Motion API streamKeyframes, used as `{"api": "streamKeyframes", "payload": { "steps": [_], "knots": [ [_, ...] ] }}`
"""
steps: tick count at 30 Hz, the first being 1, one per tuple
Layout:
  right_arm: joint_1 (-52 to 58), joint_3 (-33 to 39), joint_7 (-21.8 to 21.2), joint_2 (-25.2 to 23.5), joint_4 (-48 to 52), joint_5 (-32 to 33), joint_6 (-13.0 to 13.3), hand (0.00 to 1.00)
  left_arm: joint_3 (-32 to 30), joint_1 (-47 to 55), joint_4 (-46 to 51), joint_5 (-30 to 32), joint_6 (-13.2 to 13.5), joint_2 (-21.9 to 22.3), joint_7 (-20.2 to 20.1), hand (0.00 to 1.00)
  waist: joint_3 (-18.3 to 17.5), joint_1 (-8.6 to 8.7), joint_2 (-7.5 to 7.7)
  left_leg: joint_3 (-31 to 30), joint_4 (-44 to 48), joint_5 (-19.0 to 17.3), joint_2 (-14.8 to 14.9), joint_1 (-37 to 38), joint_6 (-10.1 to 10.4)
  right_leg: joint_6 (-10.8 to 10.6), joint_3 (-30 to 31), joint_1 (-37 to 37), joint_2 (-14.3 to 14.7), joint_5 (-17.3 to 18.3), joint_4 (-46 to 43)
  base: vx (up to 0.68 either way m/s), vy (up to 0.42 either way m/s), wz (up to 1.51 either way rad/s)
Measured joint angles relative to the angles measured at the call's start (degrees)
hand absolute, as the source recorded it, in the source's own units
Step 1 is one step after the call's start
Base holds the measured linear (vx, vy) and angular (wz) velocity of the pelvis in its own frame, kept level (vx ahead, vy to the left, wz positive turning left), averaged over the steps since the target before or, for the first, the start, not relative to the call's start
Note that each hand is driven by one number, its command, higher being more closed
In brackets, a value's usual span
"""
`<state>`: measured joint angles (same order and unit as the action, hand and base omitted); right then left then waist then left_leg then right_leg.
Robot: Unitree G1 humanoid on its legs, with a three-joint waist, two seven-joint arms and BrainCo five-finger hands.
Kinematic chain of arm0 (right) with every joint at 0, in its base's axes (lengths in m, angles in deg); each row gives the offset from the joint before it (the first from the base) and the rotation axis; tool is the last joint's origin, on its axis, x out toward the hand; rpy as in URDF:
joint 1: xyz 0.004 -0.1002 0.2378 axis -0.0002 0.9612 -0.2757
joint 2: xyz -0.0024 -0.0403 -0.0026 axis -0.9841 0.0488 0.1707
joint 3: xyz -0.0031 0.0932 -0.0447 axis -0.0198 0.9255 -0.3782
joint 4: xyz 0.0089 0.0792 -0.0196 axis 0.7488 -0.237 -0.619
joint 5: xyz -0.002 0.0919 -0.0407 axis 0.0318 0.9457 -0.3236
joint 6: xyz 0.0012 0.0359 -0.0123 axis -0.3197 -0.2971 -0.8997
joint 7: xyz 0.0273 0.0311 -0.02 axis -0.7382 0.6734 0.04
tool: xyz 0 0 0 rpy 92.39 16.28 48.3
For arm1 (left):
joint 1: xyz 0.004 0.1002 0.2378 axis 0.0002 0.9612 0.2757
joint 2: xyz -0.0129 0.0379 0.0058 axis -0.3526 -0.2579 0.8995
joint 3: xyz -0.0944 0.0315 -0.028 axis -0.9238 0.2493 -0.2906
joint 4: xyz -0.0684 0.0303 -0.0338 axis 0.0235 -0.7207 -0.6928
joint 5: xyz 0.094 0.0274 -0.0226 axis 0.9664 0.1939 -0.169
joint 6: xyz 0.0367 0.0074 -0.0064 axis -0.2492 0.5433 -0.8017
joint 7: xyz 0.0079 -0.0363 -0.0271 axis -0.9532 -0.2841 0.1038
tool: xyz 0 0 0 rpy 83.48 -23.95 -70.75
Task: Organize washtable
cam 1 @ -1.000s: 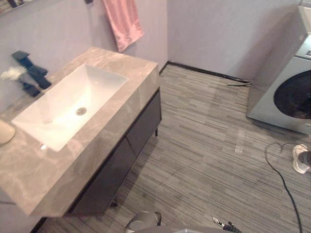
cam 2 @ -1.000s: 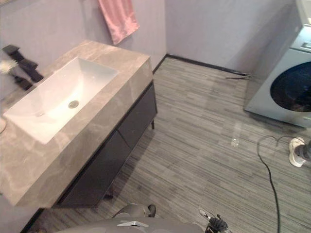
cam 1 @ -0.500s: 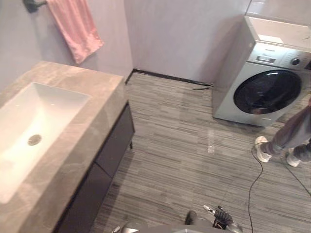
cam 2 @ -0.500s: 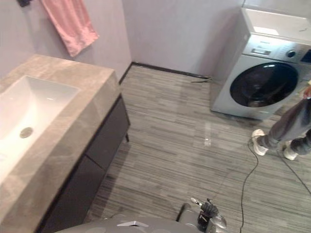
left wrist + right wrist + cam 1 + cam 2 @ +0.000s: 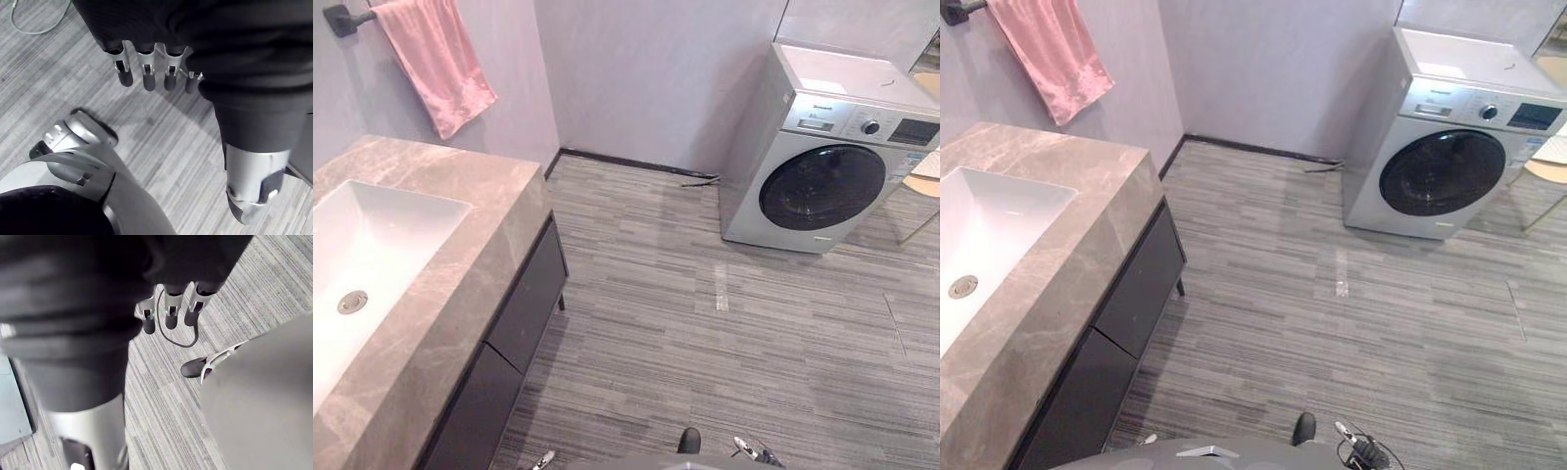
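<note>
The washtable is a brown marble counter along the left, with a white sink set into it and a drain at its bottom. The part of the counter in view carries nothing loose. Dark drawers run below it. My left hand hangs over the grey floor, fingers straight and holding nothing. My right hand also hangs over the floor, fingers relaxed and empty. Both hands are well away from the washtable.
A pink towel hangs from a wall bar above the counter's far end. A silver washing machine stands against the back wall at the right. Grey striped floor stretches between them.
The camera has swung to the right: the washtable has slid toward the left edge and the washing machine toward the middle. A person's legs seen at the right edge have gone.
</note>
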<state>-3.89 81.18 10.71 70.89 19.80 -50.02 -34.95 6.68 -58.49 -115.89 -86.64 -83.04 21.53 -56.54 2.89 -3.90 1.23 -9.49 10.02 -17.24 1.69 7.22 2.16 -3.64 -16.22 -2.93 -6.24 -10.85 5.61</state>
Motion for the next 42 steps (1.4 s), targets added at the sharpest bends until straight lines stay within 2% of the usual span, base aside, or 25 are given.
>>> {"api": "streamKeyframes", "payload": {
  "steps": [3,5,9,10,11,12,14,15,17,19,20,22,24,26,27,28,29,30,31,32,33,35,37,41,42],
  "knots": [
    [-0.4,0.2,0.0,0.0,0.0,2.1,-0.1,0.00,0.7,-0.7,-1.7,0.0,0.2,-0.3,-0.4,0.00,0.5,0.98,-0.96,0.8,-0.6,0.1,0.3,-0.1,0.1,0.0,0.0,-0.9,0.1,0.5,-1.7,0.00,-0.014,-0.06],
    [-1.0,0.3,0.0,-0.1,0.3,2.6,0.0,0.00,1.8,-1.6,-2.4,0.0,0.1,-0.7,-0.5,0.00,1.1,1.39,-1.27,0.9,-0.2,0.2,0.7,-0.5,0.3,0.5,0.1,-4.2,-0.3,3.7,-8.0,-0.02,-0.046,-0.01],
    [-0.9,0.4,0.0,0.0,0.4,4.4,0.0,0.00,0.2,-1.9,-1.9,0.6,-0.2,-1.4,-0.6,0.00,2.0,2.10,-0.39,0.9,2.2,-1.4,3.3,0.8,3.5,3.4,-0.3,-9.6,-0.5,16.9,-28.3,0.05,-0.201,0.15],
    [-0.6,0.3,0.0,-0.2,0.2,4.3,-0.1,0.00,-1.4,-1.9,-1.9,0.5,-0.2,-1.8,-0.7,0.00,2.5,2.00,1.07,2.0,10.9,-1.6,2.8,-2.4,3.9,3.1,-0.3,-9.0,-0.8,20.6,-30.5,0.06,-0.231,0.25],
    [-0.5,0.4,0.1,-0.3,0.0,4.4,-0.1,0.00,-2.7,-1.8,-1.5,0.5,-0.2,-1.8,-0.8,0.00,2.7,1.93,1.22,2.4,17.7,-1.2,2.7,-5.3,4.6,3.5,-0.6,-8.6,-0.7,21.3,-31.0,-0.05,-0.215,0.18],
    [-0.2,1.0,0.1,-0.1,0.2,4.4,-0.1,0.00,-5.1,-1.6,-0.5,0.4,-0.2,-0.5,-0.7,0.00,3.3,1.44,0.65,3.2,31.4,2.8,3.5,-11.4,4.6,4.7,-0.9,-7.4,0.2,22.2,-30.7,-0.06,-0.204,-0.15],
    [-0.1,1.9,0.3,0.1,0.7,4.5,0.0,0.00,-5.9,0.4,0.4,0.0,-0.3,0.7,-0.8,0.00,4.6,-0.02,0.40,4.2,46.6,12.7,5.1,-18.8,2.4,6.4,0.6,-4.3,2.9,23.9,-28.8,0.03,-0.323,-0.60],
    [-0.3,2.4,0.7,0.0,0.8,4.6,0.0,0.00,-5.8,0.9,0.4,0.0,-0.3,0.8,-0.8,0.00,4.7,0.11,0.59,4.7,48.8,12.0,5.7,-21.1,2.1,6.7,1.1,-3.1,3.9,24.0,-27.4,0.09,-0.313,-0.48],
    [-0.3,4.1,1.4,-0.1,0.7,5.8,-0.1,0.00,-5.1,1.0,0.4,0.0,-0.3,1.1,-0.8,0.00,5.2,0.01,0.54,6.1,46.7,10.3,5.5,-25.4,2.9,5.8,1.9,-0.5,5.3,23.5,-24.1,0.17,-0.303,-0.29],
    [-0.6,4.9,1.7,0.0,0.8,6.5,-0.1,0.00,-5.1,1.3,0.4,0.0,-0.3,1.5,-0.9,0.00,5.3,0.00,0.55,6.9,36.3,9.0,4.1,-26.8,3.5,5.7,3.3,1.2,6.4,23.2,-21.6,0.21,-0.257,-0.44],
    [-1.1,4.9,1.7,-0.3,1.0,6.5,-0.1,0.00,-5.4,1.9,0.7,0.0,-0.2,1.8,-0.9,0.00,5.2,-0.07,0.43,5.8,25.6,9.1,2.6,-26.2,3.6,5.9,5.2,2.0,7.4,23.1,-20.3,0.22,-0.173,-0.65],
    [-1.6,4.8,1.5,-0.9,3.0,6.5,0.1,0.00,-7.8,2.5,2.6,0.1,-0.1,3.7,-0.8,0.00,5.2,-0.57,-0.48,-1.2,7.7,10.7,-0.4,-25.2,5.9,6.7,9.9,3.0,9.9,23.5,-18.6,0.14,-0.079,-1.07],
    [-2.1,4.6,1.1,-0.9,3.0,6.4,0.2,0.00,-8.5,2.5,2.5,0.6,-0.2,4.4,-0.8,0.00,5.2,-1.94,-1.51,-7.2,-0.1,13.1,-2.0,-24.2,6.5,7.5,14.3,4.4,11.8,24.7,-18.6,0.06,0.115,-1.40],
    [-1.4,3.7,0.9,-1.4,3.4,6.3,0.1,0.00,-8.5,2.8,2.4,0.6,-0.2,5.3,-0.8,0.00,4.8,-2.61,-2.04,-7.2,2.6,16.0,-2.9,-24.5,3.2,7.8,19.0,5.8,12.7,27.6,-21.6,0.32,0.148,-1.52],
    [-0.2,2.1,0.7,-1.7,4.5,6.2,0.0,0.00,-8.9,3.2,2.5,0.7,-0.1,4.7,-0.9,0.00,4.2,-3.03,-1.41,-3.4,7.0,17.5,-2.9,-24.6,3.6,7.4,22.3,6.8,12.2,30.7,-24.8,0.57,0.066,-1.39],
    [1.1,1.0,0.1,-2.0,5.8,6.2,0.0,0.00,-8.9,2.6,2.5,0.7,0.1,3.6,-0.9,0.00,2.7,-2.04,0.83,-0.9,9.9,14.2,-3.8,-24.6,1.9,6.5,23.5,5.3,10.8,31.5,-27.7,0.56,0.016,-1.07],
    [1.2,0.5,-0.1,-2.3,6.1,6.2,0.0,0.00,-8.9,2.0,2.4,1.0,0.0,3.1,-0.9,0.00,2.3,-1.89,0.89,0.1,10.8,12.8,-3.7,-24.7,1.6,6.4,23.6,4.6,10.7,31.5,-29.8,0.51,-0.002,-1.03],
    [1.2,0.0,-0.4,-3.6,7.1,6.0,0.0,0.00,-8.7,0.9,2.5,1.8,0.1,2.4,-1.0,0.00,2.8,-2.28,1.96,3.7,11.7,10.1,-3.0,-23.2,1.0,5.4,23.4,0.9,10.0,31.1,-39.2,0.39,-0.014,-1.24],
    [1.2,0.0,-0.7,-3.7,7.8,5.9,0.0,0.00,-7.3,-0.2,2.4,1.9,0.0,1.4,-1.0,0.00,3.1,-1.88,2.40,6.0,11.8,8.5,-2.5,-20.8,0.3,-0.5,21.5,-4.1,9.3,27.4,-50.8,0.32,0.002,-1.20],
    [1.2,0.0,-0.9,-3.7,8.0,5.8,0.0,0.00,-6.3,-0.6,2.5,1.9,0.0,1.1,-1.0,0.00,3.4,-1.00,2.18,7.2,11.8,7.9,-1.8,-19.2,-0.3,-3.4,20.0,-6.3,8.0,24.7,-56.0,0.24,0.025,-1.18],
    [1.4,0.0,-1.2,-3.3,9.0,5.8,0.0,0.00,-4.8,-1.5,2.5,1.9,0.0,0.9,-1.0,0.00,4.1,-0.39,1.81,10.6,10.4,7.3,-0.4,-14.6,-0.6,-4.2,16.7,-9.3,4.8,23.9,-63.3,0.14,0.053,-1.03],
    [1.5,-0.2,-1.3,-3.0,10.4,5.7,0.0,0.00,-4.6,-2.2,2.7,1.7,0.2,1.7,-1.0,0.00,4.3,-0.20,-0.26,17.5,6.3,7.2,2.9,-7.6,-0.4,-1.2,9.2,-12.7,-1.5,24.8,-64.9,0.04,0.080,-1.48],
    [1.3,-0.3,-1.3,-3.1,11.5,5.1,0.1,0.00,-4.8,-2.7,2.8,1.5,0.9,2.1,-1.0,0.00,3.9,0.09,-0.91,24.2,2.5,6.4,6.1,-2.3,0.8,-0.6,1.5,-15.3,-5.5,24.7,-58.6,-0.17,0.103,-1.93],
    [-0.2,2.6,-1.1,-3.1,7.2,4.1,0.2,0.00,-4.6,-3.8,0.8,-0.3,1.0,0.8,-1.6,0.00,3.9,1.36,0.97,35.1,-0.6,1.9,7.8,4.1,4.0,1.0,-5.1,-16.9,-6.1,19.2,-34.0,-0.23,0.022,-1.56],
    [-0.2,4.7,-1.0,-2.7,6.1,4.1,0.1,0.00,-4.7,-4.1,0.1,-0.2,0.9,0.6,-1.6,0.00,3.9,2.00,1.26,36.0,0.6,-0.7,7.8,5.2,5.1,4.3,-5.2,-17.0,-5.7,14.5,-32.5,0.19,-0.247,-0.87]
  ]
}}
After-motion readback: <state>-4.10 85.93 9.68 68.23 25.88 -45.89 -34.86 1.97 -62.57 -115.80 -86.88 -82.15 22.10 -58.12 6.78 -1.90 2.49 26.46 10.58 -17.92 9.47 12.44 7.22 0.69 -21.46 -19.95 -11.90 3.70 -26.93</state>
